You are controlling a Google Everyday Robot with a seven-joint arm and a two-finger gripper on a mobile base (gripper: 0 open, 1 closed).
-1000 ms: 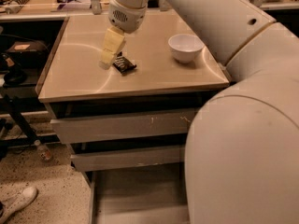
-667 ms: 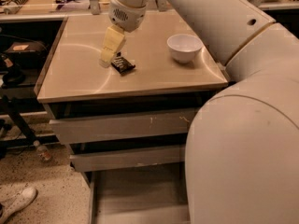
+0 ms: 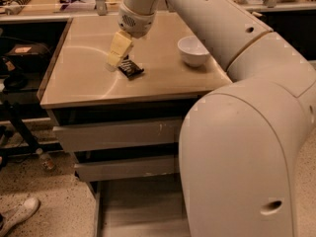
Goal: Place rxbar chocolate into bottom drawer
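The robot's big cream arm (image 3: 237, 147) fills the right half of the camera view and reaches up and across the tan surface (image 3: 84, 83) of a grey cabinet, its elbow further left than a second ago but its hand nearly in place. Nothing on the cabinet has shifted in that time.

Below the surface, the two grey-fronted drawers, the upper (image 3: 118, 135) and the middle (image 3: 123, 168), stand slightly out from the cabinet. The bottom drawer (image 3: 138, 206) is pulled far out beneath them, its flat grey floor showing to the left of the arm, which hides its right part.

A white bowl (image 3: 192, 50) sits upright on the right side of the surface, well apart from the action.

The pale yellow pincer (image 3: 112, 64) hangs from the arm's wrist over the middle of the surface, slanting down and to the left, its tip some way above the tan top. Whether it is spread or pressed together cannot be told from this angle, and it holds nothing that can be seen.

The rxbar chocolate (image 3: 131, 69), a small black wrapper, lies flat on the surface just to the right of the pincer's tip, in the same place as before. Whether the two touch cannot be told.

A white shoe (image 3: 19, 214) rests on the speckled floor at lower left.
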